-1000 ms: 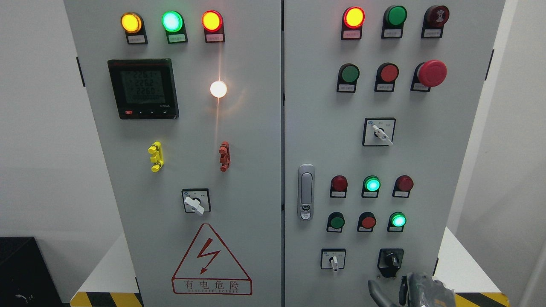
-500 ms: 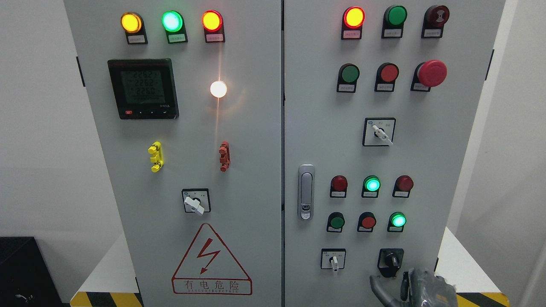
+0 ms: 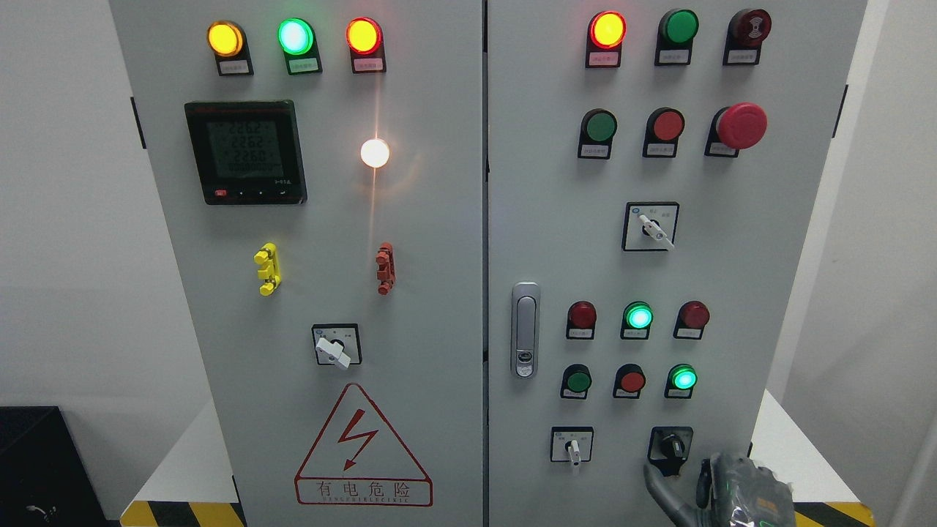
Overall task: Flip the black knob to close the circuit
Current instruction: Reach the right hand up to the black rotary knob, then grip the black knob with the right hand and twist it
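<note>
The black knob point(image 3: 671, 446) sits on a black plate at the lower right of the right cabinet door point(image 3: 717, 234). Its handle points down and a little to the right. My right hand point(image 3: 714, 489) comes up from the bottom edge just below and to the right of the knob. A grey finger point(image 3: 662, 489) reaches up to the plate's lower edge, apart from the knob handle. The fingers are spread and hold nothing. The left arm is out of view.
A small white-handled selector point(image 3: 572, 448) sits left of the knob. Red and green buttons and lit lamps point(image 3: 684, 378) stand above it. A silver door latch point(image 3: 525, 329) is at the door's left edge. The white platform point(image 3: 794, 454) has a yellow-black edge.
My right hand has moved a little to the right and up, closer to the black knob's plate. The knob has not turned.
</note>
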Action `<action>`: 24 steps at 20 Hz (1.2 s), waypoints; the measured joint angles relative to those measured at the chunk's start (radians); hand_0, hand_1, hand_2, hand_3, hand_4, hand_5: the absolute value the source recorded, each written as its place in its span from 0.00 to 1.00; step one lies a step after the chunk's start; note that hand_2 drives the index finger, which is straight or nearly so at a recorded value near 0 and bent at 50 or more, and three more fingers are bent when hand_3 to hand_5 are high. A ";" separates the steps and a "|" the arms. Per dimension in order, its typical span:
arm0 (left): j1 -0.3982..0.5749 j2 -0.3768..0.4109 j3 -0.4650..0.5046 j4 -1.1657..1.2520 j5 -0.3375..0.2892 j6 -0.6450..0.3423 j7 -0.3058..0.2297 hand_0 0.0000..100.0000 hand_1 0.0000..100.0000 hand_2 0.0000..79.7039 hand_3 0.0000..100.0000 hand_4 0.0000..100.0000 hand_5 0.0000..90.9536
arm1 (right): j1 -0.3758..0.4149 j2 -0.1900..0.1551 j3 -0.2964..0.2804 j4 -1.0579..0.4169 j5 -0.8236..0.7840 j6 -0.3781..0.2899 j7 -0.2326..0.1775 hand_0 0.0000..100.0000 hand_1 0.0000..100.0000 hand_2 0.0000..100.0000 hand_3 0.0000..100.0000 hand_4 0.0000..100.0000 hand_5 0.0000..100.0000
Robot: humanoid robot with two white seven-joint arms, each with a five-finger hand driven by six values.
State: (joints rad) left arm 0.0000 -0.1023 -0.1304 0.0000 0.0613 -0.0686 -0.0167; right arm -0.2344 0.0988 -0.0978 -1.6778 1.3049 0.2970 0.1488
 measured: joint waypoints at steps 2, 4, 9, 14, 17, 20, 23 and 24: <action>0.000 0.000 0.000 0.000 0.000 0.000 0.000 0.12 0.56 0.00 0.00 0.00 0.00 | -0.002 -0.002 -0.006 0.003 0.001 0.000 -0.001 0.00 0.06 0.87 1.00 0.91 0.96; 0.000 0.000 0.000 0.000 0.000 0.000 0.000 0.12 0.56 0.00 0.00 0.00 0.00 | -0.003 -0.002 -0.011 0.006 0.001 0.000 -0.002 0.00 0.06 0.87 1.00 0.91 0.96; 0.000 0.000 0.000 0.000 0.000 0.000 0.000 0.12 0.56 0.00 0.00 0.00 0.00 | -0.005 -0.005 -0.020 0.012 0.002 0.000 -0.003 0.00 0.06 0.87 1.00 0.91 0.96; 0.000 0.000 0.000 0.000 0.000 0.000 0.000 0.12 0.56 0.00 0.00 0.00 0.00 | -0.007 -0.006 -0.024 0.017 0.002 0.000 -0.003 0.00 0.06 0.87 1.00 0.91 0.96; 0.000 0.000 0.000 0.000 0.000 0.000 0.000 0.12 0.56 0.00 0.00 0.00 0.00 | -0.007 -0.007 -0.027 0.019 0.002 -0.001 -0.003 0.00 0.06 0.87 1.00 0.91 0.96; 0.000 0.000 0.000 0.000 0.000 0.000 0.000 0.12 0.56 0.00 0.00 0.00 0.00 | -0.008 -0.008 -0.031 0.020 0.002 -0.004 -0.003 0.00 0.06 0.87 1.00 0.91 0.96; 0.000 0.000 0.000 0.000 0.000 0.000 0.000 0.12 0.56 0.00 0.00 0.00 0.00 | -0.008 -0.009 -0.034 0.021 0.002 -0.004 -0.003 0.00 0.06 0.87 1.00 0.91 0.96; 0.000 0.000 0.000 0.000 0.000 0.000 0.000 0.12 0.56 0.00 0.00 0.00 0.00 | -0.009 -0.009 -0.034 0.021 0.002 -0.005 -0.003 0.00 0.06 0.87 1.00 0.91 0.96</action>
State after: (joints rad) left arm 0.0000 -0.1023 -0.1304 0.0000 0.0613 -0.0686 -0.0166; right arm -0.2432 0.0894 -0.1322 -1.6567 1.3069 0.2920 0.1460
